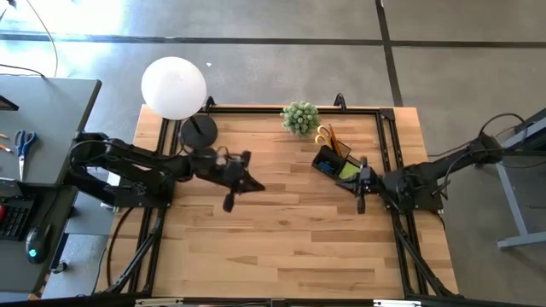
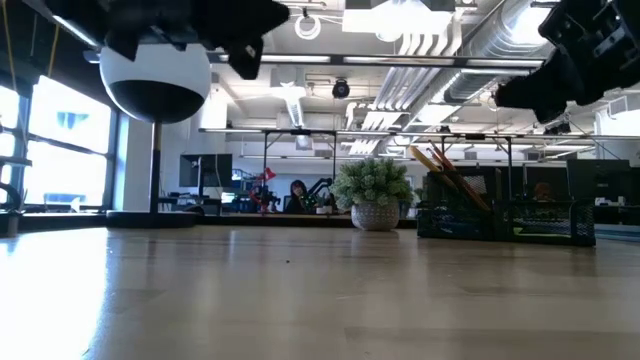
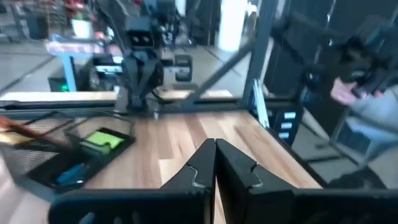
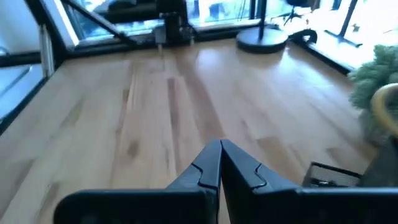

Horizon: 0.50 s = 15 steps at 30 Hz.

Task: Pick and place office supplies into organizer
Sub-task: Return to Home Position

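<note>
The organizer (image 1: 334, 164) is a black mesh caddy standing on the table's far right part, next to the potted plant. In it are a lime-green sticky-note pad (image 3: 102, 140), a small blue block (image 3: 71, 175), orange pencils (image 1: 333, 139) leaning out and yellow scissors handles (image 1: 322, 136). My left gripper (image 1: 254, 184) hovers shut above the table's middle, left of the organizer (image 3: 74, 155); its fingertips (image 3: 216, 163) meet with nothing between them. My right gripper (image 1: 362, 189) is shut (image 4: 221, 158) and empty, just on the near-right side of the organizer (image 4: 336, 174).
A lamp with a white globe (image 1: 174, 87) and round black base (image 1: 199, 131) stands at the far left corner. The potted plant (image 1: 300, 117) sits at the far edge. Bare wood spreads across the table's near half (image 1: 281, 247). A person (image 3: 367, 93) is beyond the far edge.
</note>
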Each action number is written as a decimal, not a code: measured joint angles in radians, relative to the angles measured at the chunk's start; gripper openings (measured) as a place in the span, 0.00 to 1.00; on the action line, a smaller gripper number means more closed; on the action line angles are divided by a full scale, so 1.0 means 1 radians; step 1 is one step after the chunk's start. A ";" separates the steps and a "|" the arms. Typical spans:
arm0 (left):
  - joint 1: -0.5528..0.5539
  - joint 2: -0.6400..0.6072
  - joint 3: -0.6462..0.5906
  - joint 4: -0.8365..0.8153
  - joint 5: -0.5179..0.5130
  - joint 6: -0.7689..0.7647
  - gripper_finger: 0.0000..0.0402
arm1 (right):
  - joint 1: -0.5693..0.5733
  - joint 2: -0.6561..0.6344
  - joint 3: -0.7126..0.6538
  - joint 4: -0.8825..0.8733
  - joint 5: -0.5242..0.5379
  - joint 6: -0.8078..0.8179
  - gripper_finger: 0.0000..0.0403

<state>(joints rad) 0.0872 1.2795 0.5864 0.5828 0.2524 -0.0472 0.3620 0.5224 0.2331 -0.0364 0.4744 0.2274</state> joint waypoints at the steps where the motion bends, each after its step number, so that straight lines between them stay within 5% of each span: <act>1: 0.018 -0.027 -0.029 0.021 0.010 -0.012 0.00 | -0.018 -0.022 -0.009 0.001 -0.006 -0.012 0.00; 15: 0.089 -0.558 -0.365 -0.048 -0.069 0.014 0.00 | -0.053 -0.444 -0.034 -0.204 -0.026 -0.075 0.00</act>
<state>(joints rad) 0.1764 0.7218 0.2212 0.5344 0.1831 -0.0334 0.3095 0.0780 0.1986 -0.2407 0.4483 0.1528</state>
